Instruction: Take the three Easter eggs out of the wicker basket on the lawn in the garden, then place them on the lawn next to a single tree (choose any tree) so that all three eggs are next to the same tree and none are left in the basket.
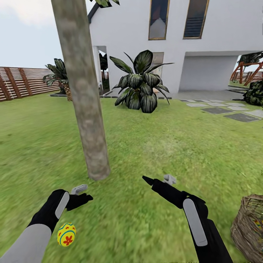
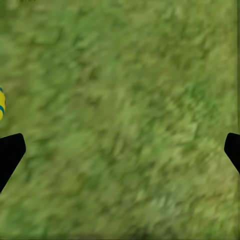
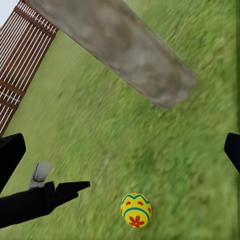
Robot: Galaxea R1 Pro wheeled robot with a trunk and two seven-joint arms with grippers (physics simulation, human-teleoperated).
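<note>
**Egg on the grass beside the trunk**

Nearest the robot, one Easter egg (image 1: pixel 66 234) lies on the lawn (image 1: pixel 153 146) just beside the left gripper (image 1: pixel 83 193), whose fingers are spread with nothing between them. The right gripper (image 1: pixel 159 179) hangs open and empty too. At the right edge stands the wicker basket (image 1: pixel 250 226). Farther on rises the tree (image 1: pixel 86 109), then a broad-leaved shrub (image 1: pixel 140 86), the fence (image 1: pixel 25 82) and the house (image 1: pixel 175 44).

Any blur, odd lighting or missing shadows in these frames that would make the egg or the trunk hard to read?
Head view: flat, even light; the tree and Easter egg cast almost no shadow, and the lawn texture smears. Left wrist view: grass soft and blurry, egg cut off at the edge. Right wrist view: egg fairly sharp, grass soft, trunk mottled.
</note>
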